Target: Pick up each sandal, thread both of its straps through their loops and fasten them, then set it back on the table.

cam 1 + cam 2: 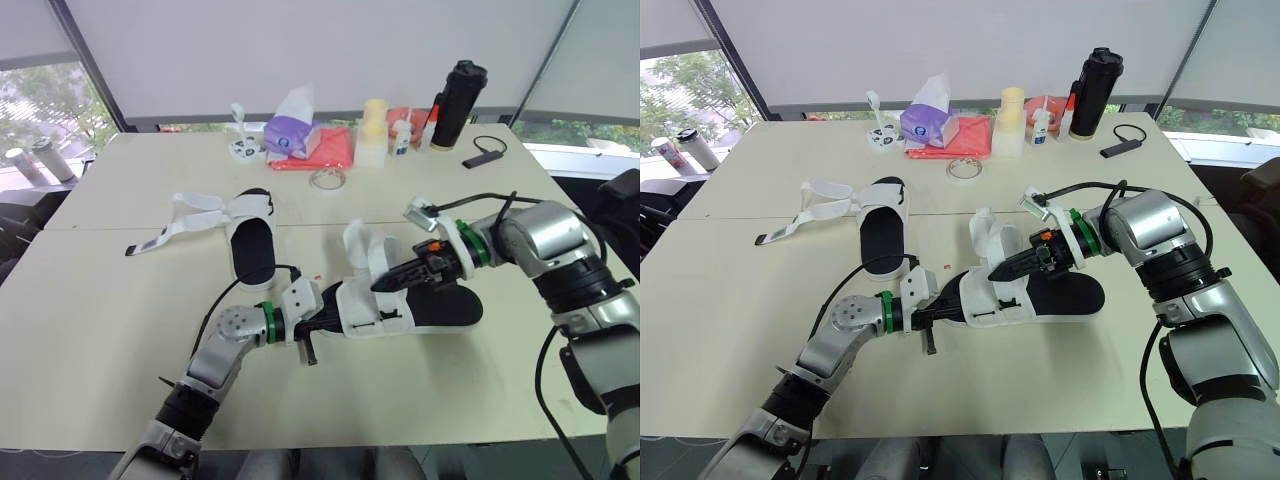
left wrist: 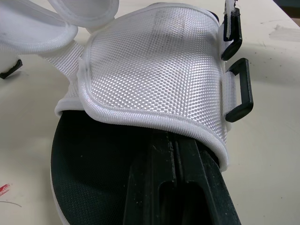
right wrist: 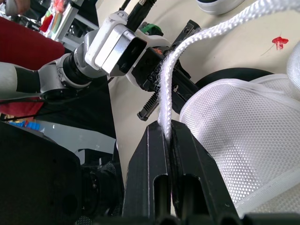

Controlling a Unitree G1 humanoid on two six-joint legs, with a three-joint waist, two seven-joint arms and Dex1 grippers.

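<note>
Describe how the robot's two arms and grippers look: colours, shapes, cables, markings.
The left arm and right arm are silver-grey rounded shells with black joints. A green ring circles each wrist, beside a white camera block; black cables loop along them. The left gripper and right gripper each end in two slim black fingers.
</note>
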